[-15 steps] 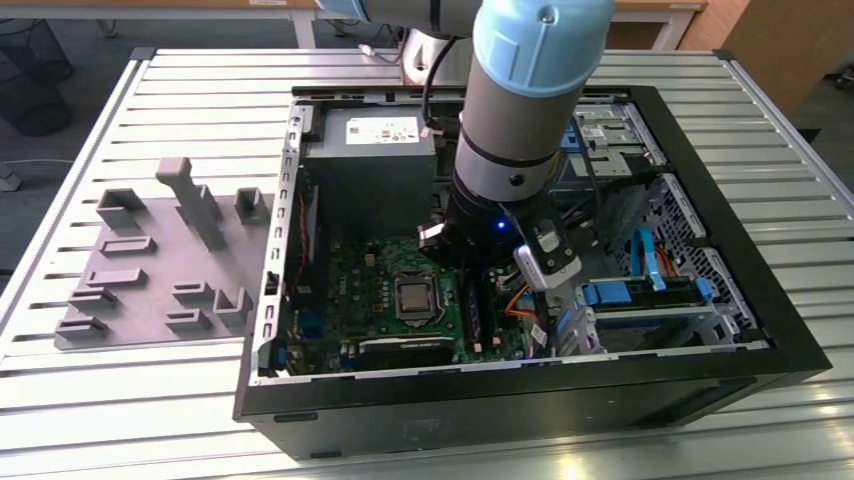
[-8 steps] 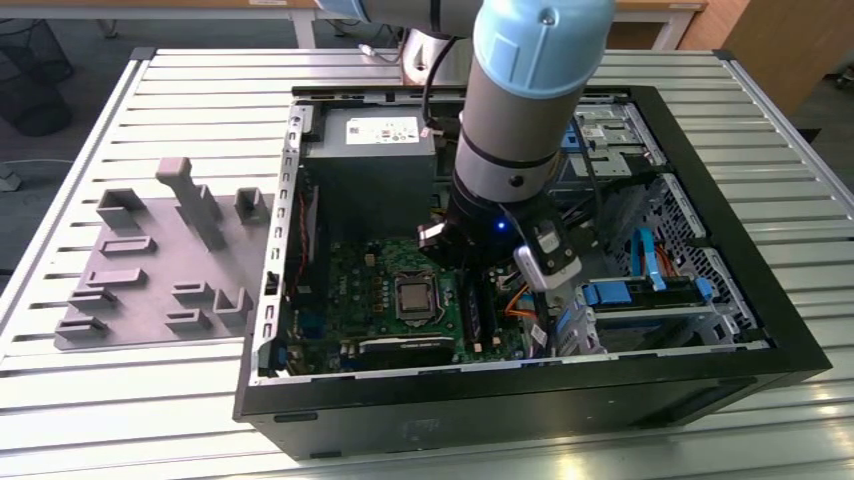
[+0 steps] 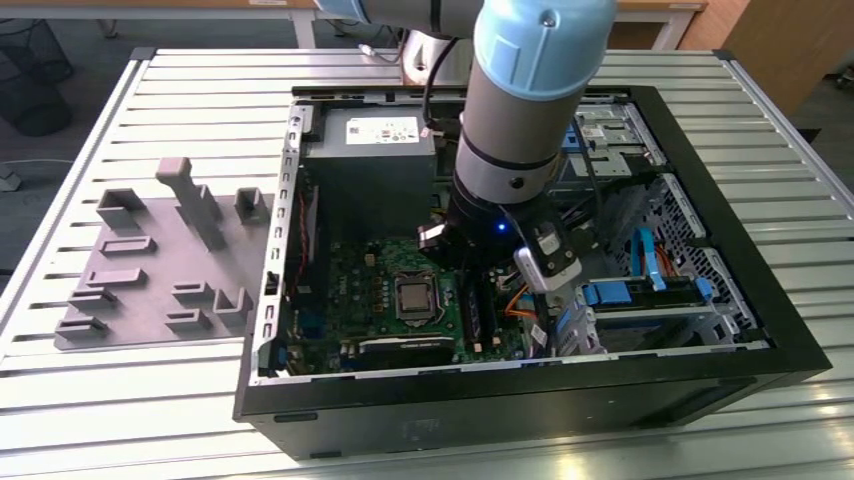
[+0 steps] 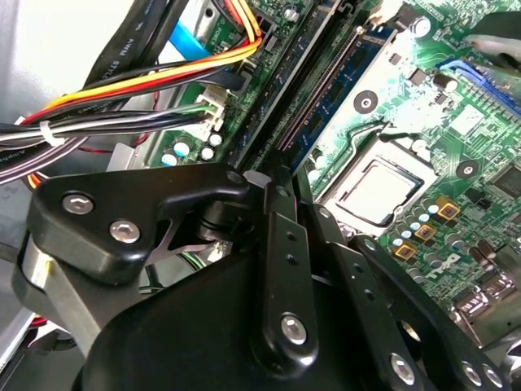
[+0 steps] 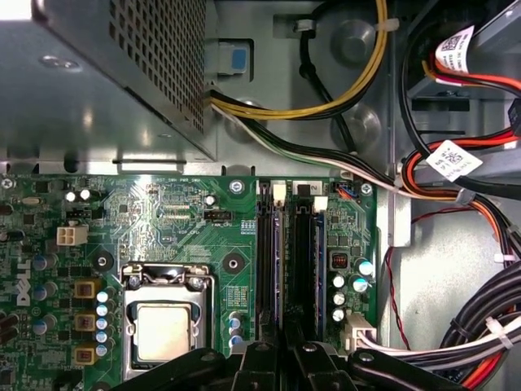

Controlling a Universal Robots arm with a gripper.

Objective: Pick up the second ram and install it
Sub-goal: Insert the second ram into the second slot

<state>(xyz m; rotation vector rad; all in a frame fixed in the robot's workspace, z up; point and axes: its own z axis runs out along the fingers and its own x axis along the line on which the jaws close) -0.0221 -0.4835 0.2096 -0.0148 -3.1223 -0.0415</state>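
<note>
While poised low over the long black memory slots (image 5: 273, 261) inside the open black computer case (image 3: 534, 405), seemingly mid-install: black metal fingers (image 5: 260, 358) drawn narrow, hold on the thin blue-green second ram stick unclear.

My arm (image 3: 514, 110) reaches straight down, wrist low, my gripper (image 5: 285, 354) with black fingers (image 4: 277, 244) drawn close together.
</note>
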